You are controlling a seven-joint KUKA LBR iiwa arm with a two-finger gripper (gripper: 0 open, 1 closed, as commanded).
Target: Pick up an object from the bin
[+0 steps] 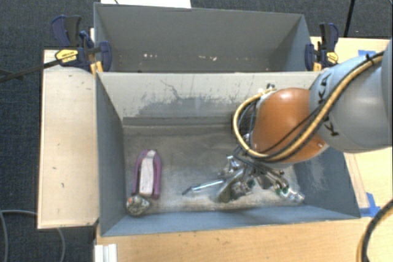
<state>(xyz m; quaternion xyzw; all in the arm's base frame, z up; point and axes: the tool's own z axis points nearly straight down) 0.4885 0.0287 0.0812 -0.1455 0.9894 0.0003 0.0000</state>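
My gripper [237, 180] is low over the bin floor, right of centre near the front wall, under the arm's orange cover. A thin silver metal rod [201, 186] lies on the floor and sticks out to the left from beneath the gripper. A small dark olive thing [225, 195] sits right under the gripper, partly hidden by it. Just to the right lies a small clear piece with a green spot [288, 194]. Whether the gripper holds any of them cannot be seen.
A purple flat pack with a pale label [148, 173] lies at the front left of the bin. A small grey lumpy thing [138, 205] sits in the corner in front of it. The arm reaches in from the right over the bin's right wall.
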